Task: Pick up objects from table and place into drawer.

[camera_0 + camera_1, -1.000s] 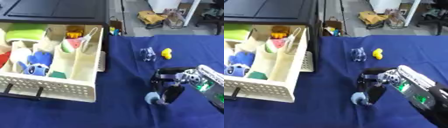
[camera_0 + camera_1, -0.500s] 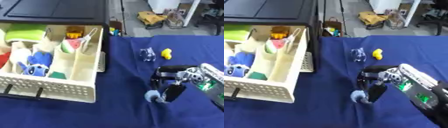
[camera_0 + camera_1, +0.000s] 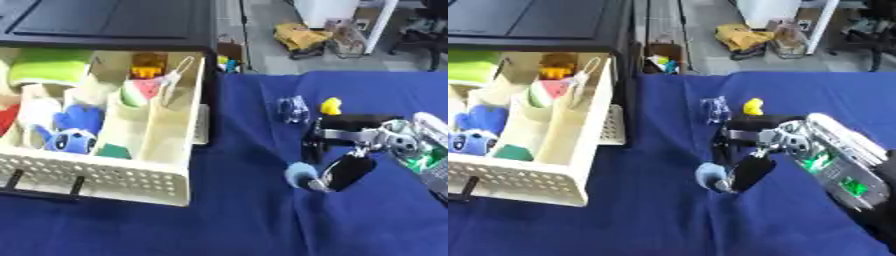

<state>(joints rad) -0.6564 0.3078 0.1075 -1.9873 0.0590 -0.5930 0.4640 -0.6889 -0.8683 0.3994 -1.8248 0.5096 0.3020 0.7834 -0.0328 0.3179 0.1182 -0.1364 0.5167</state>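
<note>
My right hand [image 3: 359, 145] comes in from the right over the blue cloth, fingers curled, pinching a small round pale-blue object [image 3: 302, 175] between thumb and fingers, right of the drawer. The open cream drawer [image 3: 166, 187] stands at the left with dividers; it holds a blue plush toy [image 3: 72, 131], a green roll [image 3: 48, 70], an orange toy [image 3: 149, 64] and a red-and-green piece [image 3: 140, 90]. A small yellow object [image 3: 330, 106] and a clear object [image 3: 293, 108] lie on the cloth just beyond the hand. No left hand shows.
A black cabinet top [image 3: 105, 22] sits above the drawer. The blue tablecloth [image 3: 236, 225] spreads wide below and right of the drawer. Beyond the table's far edge lie floor clutter, a yellow bag [image 3: 302, 36] and a chair.
The right hand has risen with the pale-blue object in its fingers. The yellow and clear objects have stayed put.
</note>
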